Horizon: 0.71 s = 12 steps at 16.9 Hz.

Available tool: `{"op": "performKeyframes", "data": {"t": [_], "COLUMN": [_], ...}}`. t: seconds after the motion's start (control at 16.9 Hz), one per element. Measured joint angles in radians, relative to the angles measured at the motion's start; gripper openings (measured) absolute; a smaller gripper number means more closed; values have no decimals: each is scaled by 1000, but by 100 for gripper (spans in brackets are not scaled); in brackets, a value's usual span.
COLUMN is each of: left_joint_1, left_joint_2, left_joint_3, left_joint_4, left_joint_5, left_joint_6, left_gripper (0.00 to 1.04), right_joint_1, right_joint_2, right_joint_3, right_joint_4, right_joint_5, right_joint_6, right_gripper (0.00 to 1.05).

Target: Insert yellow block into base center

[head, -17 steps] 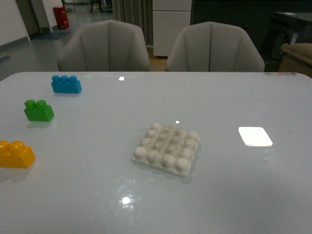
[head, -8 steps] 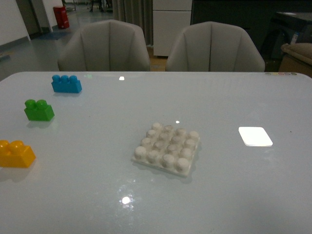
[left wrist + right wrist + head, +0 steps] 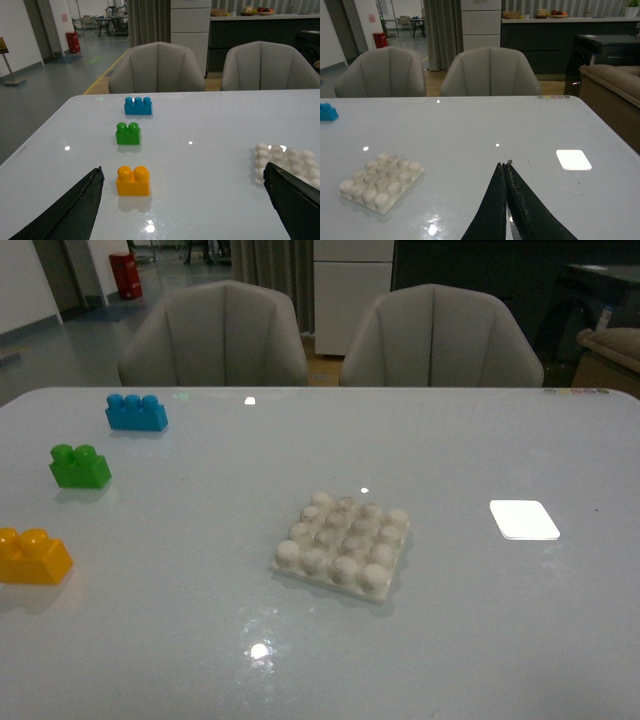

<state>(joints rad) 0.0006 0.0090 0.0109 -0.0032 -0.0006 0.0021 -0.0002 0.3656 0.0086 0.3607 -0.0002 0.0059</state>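
Roughly crosswise yellow block, studs up

Open tabletop surrounds the yellow block, which is reachable from above and from its sides. The green brick stands near behind it, and the blue brick stands farther back. Bare surface stretches from the block to the base, whose studs are uncovered. The flat white rectangle lies well apart to the base's right.

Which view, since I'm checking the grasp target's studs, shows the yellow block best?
The left wrist view: the yellow block sits whole and close, both studs clear. The front view has the yellow block at the picture's left edge, slightly cropped. The right wrist view does not show it.
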Motion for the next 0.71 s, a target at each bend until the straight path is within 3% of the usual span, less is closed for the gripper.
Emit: {"op": "performKeyframes", "data": {"t": [0.59,0.71], "left_joint_1": [0,0], "left_joint_2": [0,0], "left_joint_3": [0,0], "left_joint_4": [0,0], "left_joint_5": [0,0], "left_joint_6": [0,0], "left_gripper": [98,98], "right_joint_1": [0,0], "right_joint_2": [-191,-323], "right_joint_3": [0,0], "right_joint_4": [-182,-367], "right_joint_5": [0,0], "right_joint_6": [0,0], "right_gripper": [2,2]}}
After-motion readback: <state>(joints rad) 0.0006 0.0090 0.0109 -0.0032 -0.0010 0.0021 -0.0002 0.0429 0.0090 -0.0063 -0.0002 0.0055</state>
